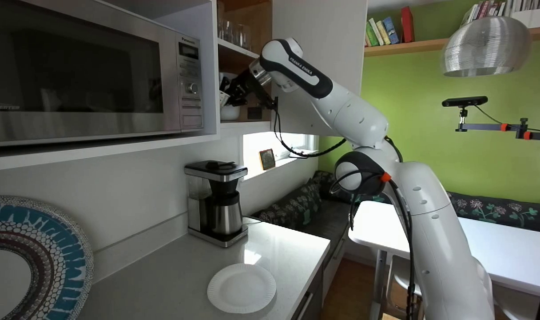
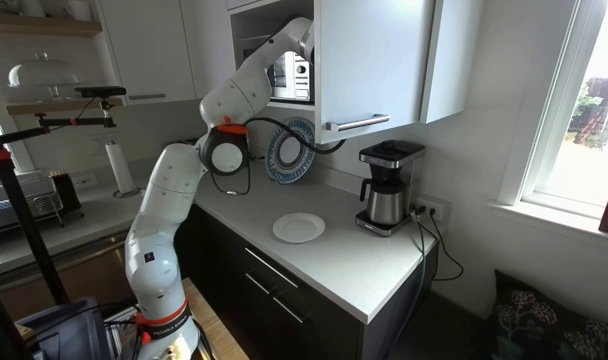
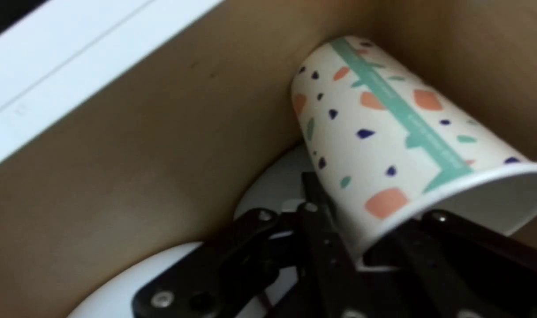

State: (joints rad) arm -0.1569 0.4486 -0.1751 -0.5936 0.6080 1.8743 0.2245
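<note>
**mugfan:** Where's the gripper poking around?

**shelfcam:** In an exterior view the black two-finger gripper (image 1: pixel 230 94) is inside the lower part of an open brown-lined cabinet (image 1: pixel 261 26). A white paper cup with orange, green and dark blue flecks (image 1: pixel 224 98) is right at its fingertips, and a white rounded bowl (image 1: pixel 229 114) sits just below. Down on the pale grey counter (image 1: pixel 163 275) there's a white round plate with a fluted rim (image 1: pixel 241 288), near a silver-and-black coffee maker (image 1: pixel 216 204).

**mugfan:** Any better from elsewhere?

**shelfcam:** Nope lol. In an exterior view a flat white cabinet door with a metal bar handle (image 2: pixel 374 65) blocks the gripper and cup. Just the white jointed robot arm (image 2: pixel 239 95) shows, bent up behind it.

**mugfan:** And the wrist view?

**shelfcam:** Way closer. The cup is tilted, mouth to the lower right, above some white rounded objects (image 3: pixel 140 278). One black finger (image 3: pixel 313 194) runs along its outer side; the other seems to go into the mouth, tip hidden.

**mugfan:** So is it clamped?

**shelfcam:** Can't tell. It straddles the cup wall, but whether it's pinching doesn't show.
</note>
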